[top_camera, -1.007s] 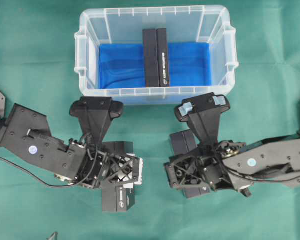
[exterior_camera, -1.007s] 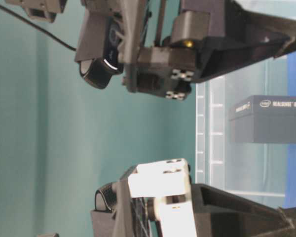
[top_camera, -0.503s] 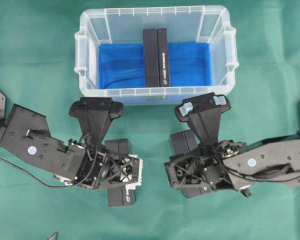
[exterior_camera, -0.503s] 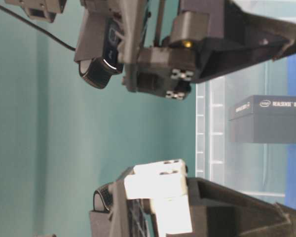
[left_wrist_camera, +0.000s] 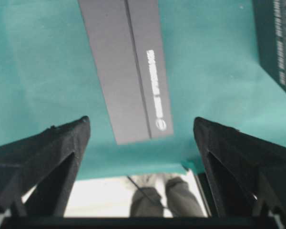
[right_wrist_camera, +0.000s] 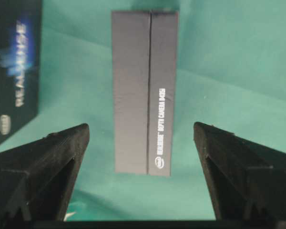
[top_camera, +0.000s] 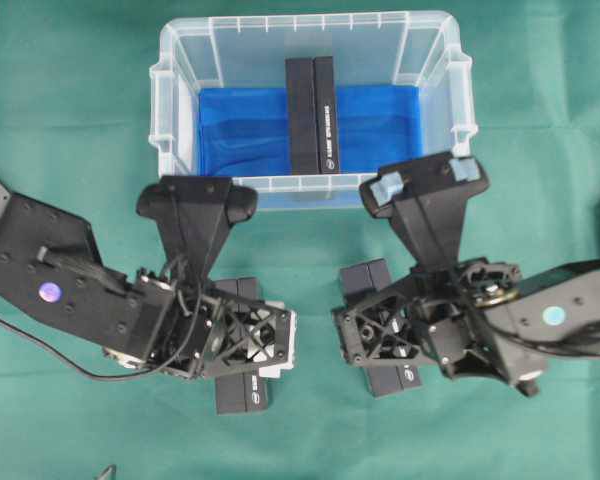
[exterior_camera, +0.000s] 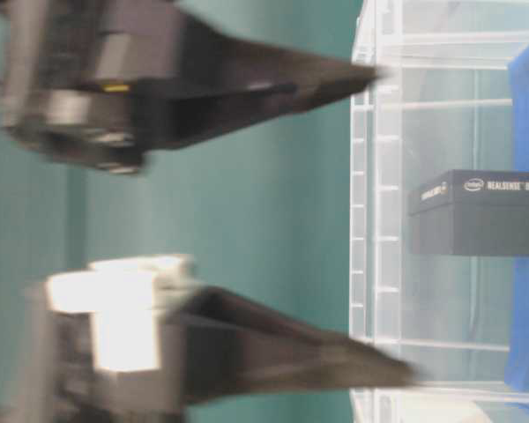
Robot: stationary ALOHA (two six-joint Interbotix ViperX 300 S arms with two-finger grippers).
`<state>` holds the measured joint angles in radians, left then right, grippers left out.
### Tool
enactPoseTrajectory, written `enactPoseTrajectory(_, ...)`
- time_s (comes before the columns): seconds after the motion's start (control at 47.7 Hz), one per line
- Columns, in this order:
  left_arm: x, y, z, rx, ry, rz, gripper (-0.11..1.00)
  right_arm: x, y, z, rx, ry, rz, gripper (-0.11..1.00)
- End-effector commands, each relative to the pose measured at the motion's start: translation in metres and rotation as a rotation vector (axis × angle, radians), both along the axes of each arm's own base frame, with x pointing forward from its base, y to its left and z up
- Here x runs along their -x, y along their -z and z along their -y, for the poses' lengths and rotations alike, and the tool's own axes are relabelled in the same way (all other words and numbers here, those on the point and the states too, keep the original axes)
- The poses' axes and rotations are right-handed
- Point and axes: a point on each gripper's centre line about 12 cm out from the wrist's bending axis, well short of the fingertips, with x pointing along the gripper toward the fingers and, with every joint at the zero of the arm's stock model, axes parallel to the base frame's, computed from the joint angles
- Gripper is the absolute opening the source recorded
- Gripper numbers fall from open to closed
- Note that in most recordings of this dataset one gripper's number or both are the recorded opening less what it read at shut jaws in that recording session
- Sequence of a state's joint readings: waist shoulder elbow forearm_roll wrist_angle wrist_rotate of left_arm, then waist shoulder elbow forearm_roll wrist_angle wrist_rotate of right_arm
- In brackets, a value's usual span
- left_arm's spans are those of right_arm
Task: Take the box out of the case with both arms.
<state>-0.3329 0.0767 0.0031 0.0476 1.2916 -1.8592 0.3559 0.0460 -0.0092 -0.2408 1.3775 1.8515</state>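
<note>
While both arms hang over the green tabletop (top_camera: 70, 120), the box (top_camera: 311, 114) stands in the case (top_camera: 166, 130).
It rests mid-case on the blue sheet (top_camera: 240, 130). Left gripper (top_camera: 197, 200) and right gripper (top_camera: 425, 184) both gape, released, each over a dark box lying outside.

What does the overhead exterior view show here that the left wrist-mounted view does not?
Only overhead: the clear plastic case with blue lining, a dark box inside it, and the right tool.

Both: white print along a dark grey box lying on the cloth, the green cloth and the open left tool.
</note>
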Motion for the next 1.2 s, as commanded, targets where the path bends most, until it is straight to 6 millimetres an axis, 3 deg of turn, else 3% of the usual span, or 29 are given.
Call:
enactPoseTrajectory(0.0,0.004,-0.046,-0.01,0.004,-0.009,0.063,0.84,0.006,-0.039,0.004,0.003,-0.006,0.057,0.89)
enactPoseTrajectory(0.21,0.008,-0.09,-0.021,-0.017,-0.003,0.05,0.83,0.011,-0.076,0.009,0.03,-0.015,0.047,0.89)
enactPoseTrajectory(0.377,0.009,-0.105,-0.026,-0.028,0.01,0.042,0.83,0.017,-0.095,0.012,0.047,-0.018,0.035,0.89)
enactPoseTrajectory(0.86,0.011,-0.105,-0.026,-0.032,0.019,0.034,0.83,0.02,-0.095,0.01,0.049,-0.036,0.012,0.89)
enactPoseTrajectory(1.027,0.028,-0.108,-0.026,-0.038,0.028,0.009,0.83,0.031,-0.092,0.007,0.037,-0.063,-0.041,0.89)
enactPoseTrajectory(1.174,0.053,-0.108,-0.026,-0.046,0.028,-0.025,0.83,0.054,-0.09,0.009,0.026,-0.064,-0.085,0.89)
